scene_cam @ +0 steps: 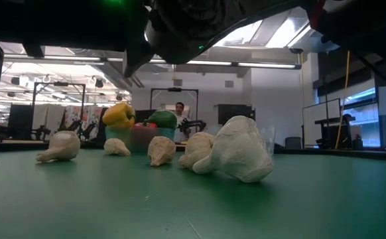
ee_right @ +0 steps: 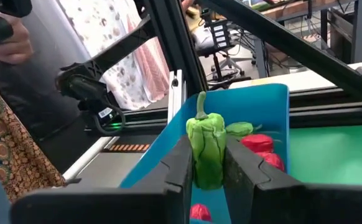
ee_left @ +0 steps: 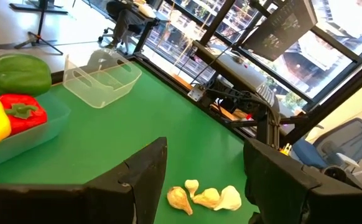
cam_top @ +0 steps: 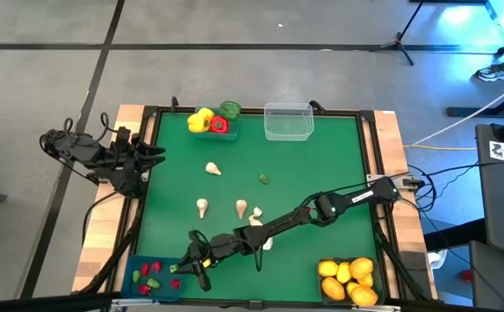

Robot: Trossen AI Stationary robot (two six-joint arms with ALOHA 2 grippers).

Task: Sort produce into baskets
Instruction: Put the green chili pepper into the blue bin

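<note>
My right gripper [cam_top: 183, 265] reaches across the table to the near left corner. It is shut on a small green pepper piece [ee_right: 206, 146] at the right rim of the opaque blue bin [cam_top: 152, 279], which holds tiny red pieces [ee_right: 257, 143] and green pieces [ee_right: 238, 129]. My left gripper [ee_left: 203, 186] is open and empty at the table's left edge [cam_top: 152, 156]. Bell peppers [cam_top: 210, 120] sit in the teal bin at the far edge. The clear bin [cam_top: 288, 121] stands beside it. Citrus [cam_top: 347, 277] fills the dark bin at the near right. Garlic bulbs [cam_top: 241, 206] lie on the mat. My right gripper pinches the green pepper piece by its lower sides [ee_right: 196, 171] between its two fingers. The fingers come from the table's right and point toward the near left corner. The piece stands upright with its stem [ee_right: 201, 102] up, lifted clear in front of the blue bin's inside.
Several garlic bulbs [scene_cam: 236, 153] lie in mid-table under my right arm [cam_top: 321, 210]. A tiny green piece [cam_top: 263, 179] lies on the mat. A dark frame [cam_top: 148, 182] rims the table. A person's hand [ee_right: 7, 37] shows beyond the near left corner.
</note>
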